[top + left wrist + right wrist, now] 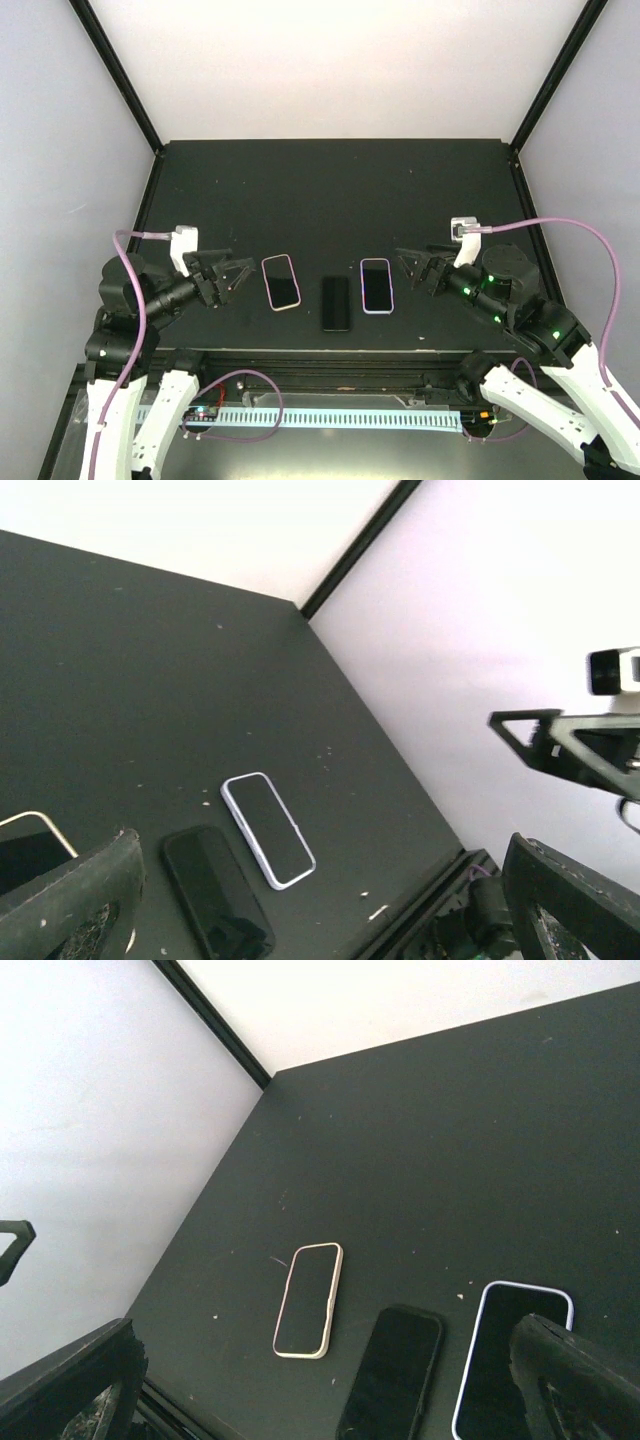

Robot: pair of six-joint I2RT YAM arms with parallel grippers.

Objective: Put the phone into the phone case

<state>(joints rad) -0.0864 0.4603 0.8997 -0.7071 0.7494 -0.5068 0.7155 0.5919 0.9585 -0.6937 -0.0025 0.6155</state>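
Three flat phone-shaped things lie in a row on the black table. A cream-rimmed one (281, 282) is at the left, an all-black one (336, 303) in the middle, a lavender-rimmed one (376, 285) at the right. I cannot tell which is phone and which is case. My left gripper (232, 272) is open and empty, left of the cream-rimmed one. My right gripper (415, 268) is open and empty, right of the lavender-rimmed one. The left wrist view shows the lavender-rimmed one (268, 830) and the black one (218, 892). The right wrist view shows the cream-rimmed one (308, 1300), the black one (392, 1372) and the lavender-rimmed one (510, 1355).
The table (330, 190) has black posts at its back corners and white walls around it. A white cable tray (330, 418) runs along the front below the table edge. My right arm's gripper shows in the left wrist view (580, 745).
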